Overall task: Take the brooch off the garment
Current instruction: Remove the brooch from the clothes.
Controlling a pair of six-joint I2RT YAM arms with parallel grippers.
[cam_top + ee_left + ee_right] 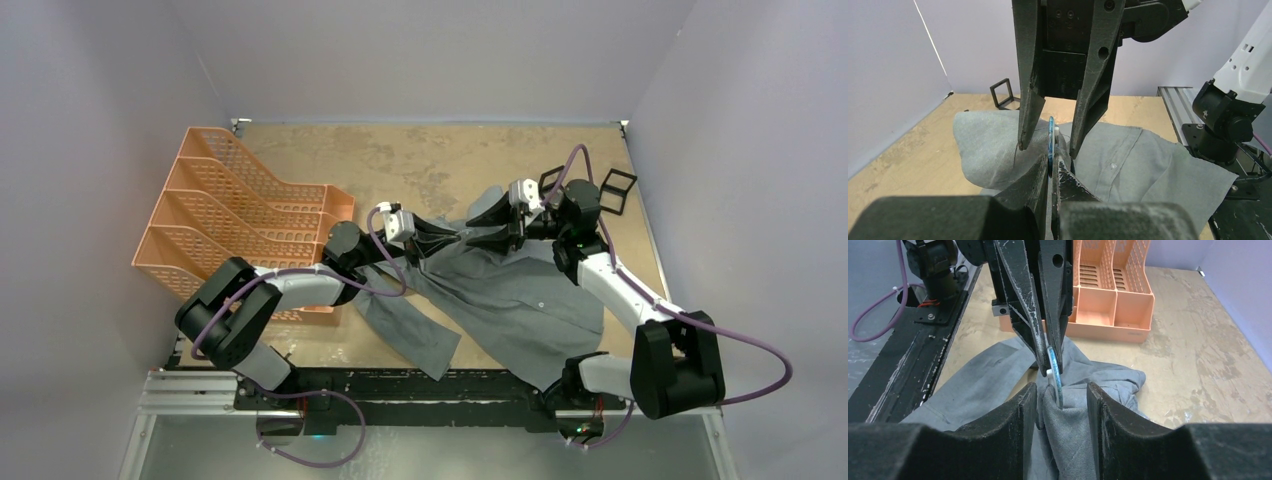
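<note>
Right wrist view shows the brooch [1054, 371], a thin stiff blue disc standing edge-on in a raised fold of the limp grey shirt [998, 375], pinched by your shut left hand [1049, 371]; your half-open right hand [1062, 405] straddles the fold, so grip its rim.

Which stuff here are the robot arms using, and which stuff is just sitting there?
Using:
brooch, pinched in the shut left tool
shirt, bunched between the right tool's fingers

Just sitting there:
orange file rack
black wire frames at the right edge of the table
</note>
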